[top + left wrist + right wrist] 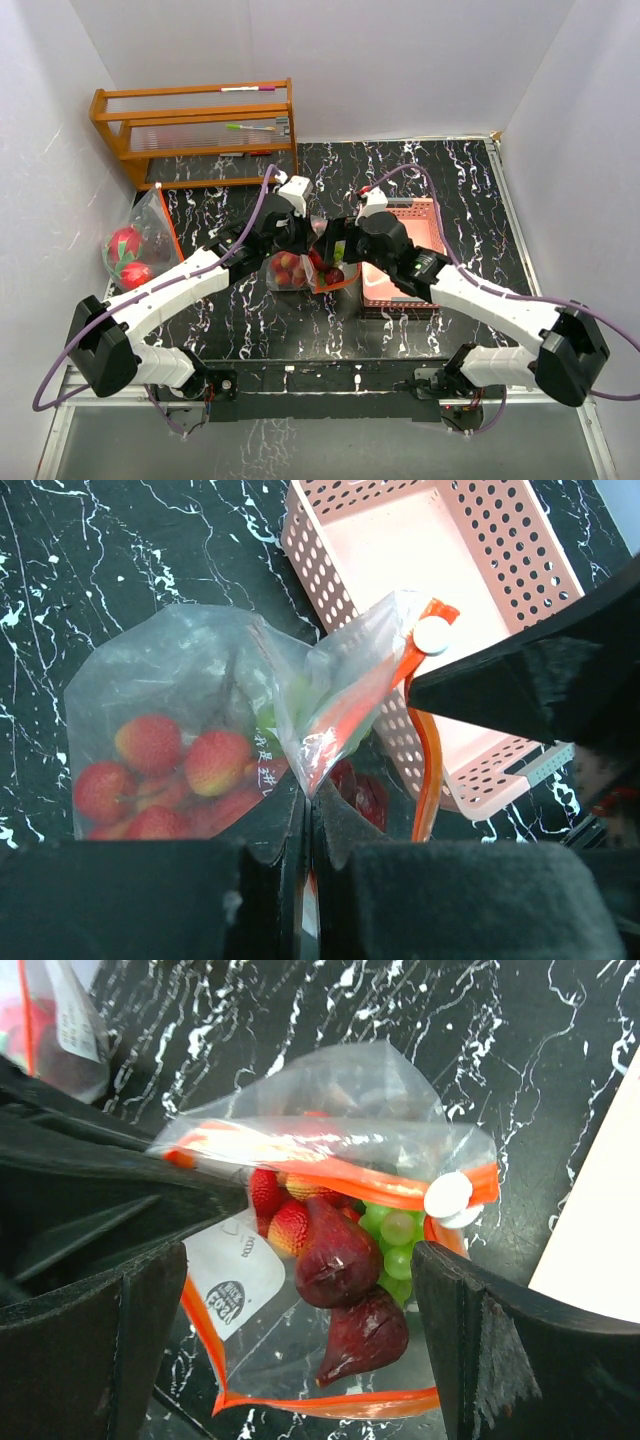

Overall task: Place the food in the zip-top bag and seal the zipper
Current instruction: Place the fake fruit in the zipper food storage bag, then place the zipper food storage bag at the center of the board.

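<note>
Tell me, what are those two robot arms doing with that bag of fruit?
They are working on one clear zip-top bag. The left gripper pinches the bag's edge between its fingers. The right gripper is open at the mouth, close to the white slider on the orange zipper. Red fruits, dark purple-red fruits and green grapes are inside. The mouth gapes open, so it is not sealed yet. The pink basket beside it is empty.

No wording was legible: the white label (235,1270) on the zip-top bag (340,1080) bore a round dark mark (at its 6 o'clock edge), too blurred to read.
</note>
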Tool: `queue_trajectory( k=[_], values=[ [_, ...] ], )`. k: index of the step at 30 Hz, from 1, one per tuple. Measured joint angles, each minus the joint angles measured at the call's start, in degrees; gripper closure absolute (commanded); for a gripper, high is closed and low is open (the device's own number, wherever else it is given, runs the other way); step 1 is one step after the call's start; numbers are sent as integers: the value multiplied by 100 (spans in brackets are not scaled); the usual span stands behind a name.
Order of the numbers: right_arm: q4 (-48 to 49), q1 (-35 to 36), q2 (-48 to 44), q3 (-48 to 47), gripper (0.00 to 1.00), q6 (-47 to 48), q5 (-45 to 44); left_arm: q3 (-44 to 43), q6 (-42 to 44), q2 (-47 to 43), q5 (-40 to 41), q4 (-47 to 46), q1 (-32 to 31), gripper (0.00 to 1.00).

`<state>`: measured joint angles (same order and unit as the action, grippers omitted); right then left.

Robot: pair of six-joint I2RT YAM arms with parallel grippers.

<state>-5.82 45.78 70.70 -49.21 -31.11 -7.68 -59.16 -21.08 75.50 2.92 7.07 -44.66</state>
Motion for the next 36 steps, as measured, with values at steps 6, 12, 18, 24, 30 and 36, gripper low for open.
queue_trajectory(
  k=[6,12,18,24,30,36],
  values=[
    [-109,48,-789,122,1,-118,-68,0,7,0,22,52,0,100],
    [-706,61,-1351,374,6,-407,-273,-13,55,-63,160,114,0,100],
    [-1172,90,-1054,704,15,-765,-273,-129,79,-144,284,179,0,100],
    [-1266,109,-730,883,41,-984,-278,-195,96,-225,356,234,0,100],
    [-988,114,-337,881,81,-1078,-160,-195,103,-297,400,245,0,100],
    [-1272,136,-278,378,92,-774,-304,-195,267,-420,627,424,0,100]
  ],
)
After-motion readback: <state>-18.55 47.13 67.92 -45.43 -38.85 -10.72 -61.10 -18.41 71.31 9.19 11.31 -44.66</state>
